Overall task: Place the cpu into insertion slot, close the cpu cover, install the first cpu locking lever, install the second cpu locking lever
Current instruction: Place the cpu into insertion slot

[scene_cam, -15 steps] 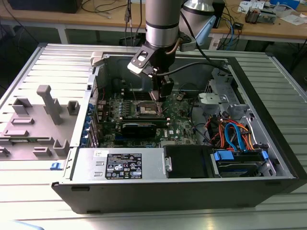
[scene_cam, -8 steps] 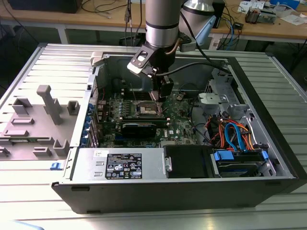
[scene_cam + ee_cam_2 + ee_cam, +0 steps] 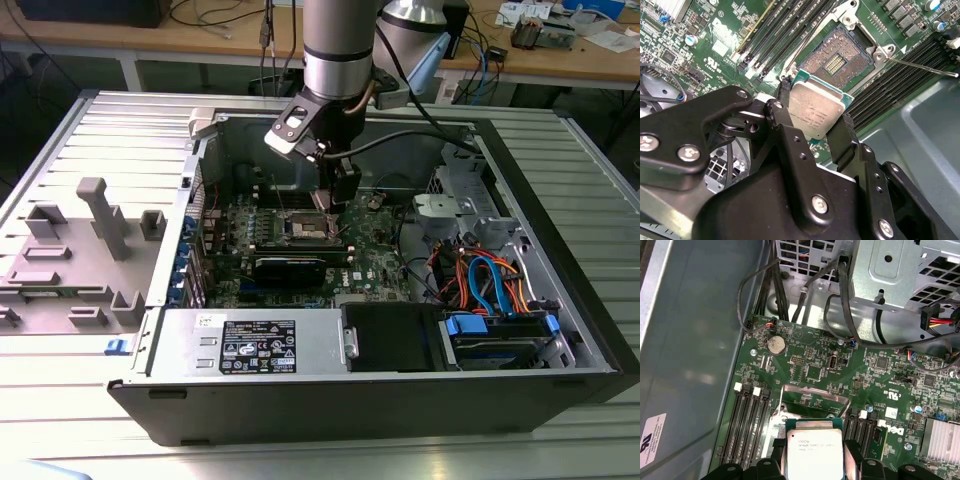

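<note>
We hold the cpu (image 3: 820,102) in the gripper (image 3: 814,116), pinched by two opposite edges between the black fingers (image 3: 784,97), with its metal top facing the wrist cameras. It hangs above the insertion slot (image 3: 837,56) and is not yet seated. In the second wrist view the slot's bed of contacts lies bare, and the chip seems to sit over one corner of it rather than squarely over the middle. That camera's slant may account for part of the offset.

Just beyond the slot, in the first wrist view, the cpu cover (image 3: 812,390) stands swung open behind the chip (image 3: 814,450). A thin locking lever (image 3: 920,66) juts out free beside the slot, across the memory slots (image 3: 900,85) that flank it.

Farther off, the exterior view shows the gripper (image 3: 335,205) directly over the slot (image 3: 305,228), deep inside the open computer case (image 3: 560,330).

We judge the main risk to be a descent that is slightly shifted or rotated against the slot, which would land a corner on the contacts and bend them. The grip is on thin edges only, so the chip could tilt or slip. A finger could also catch the raised cover or the lever on the way down.
</note>
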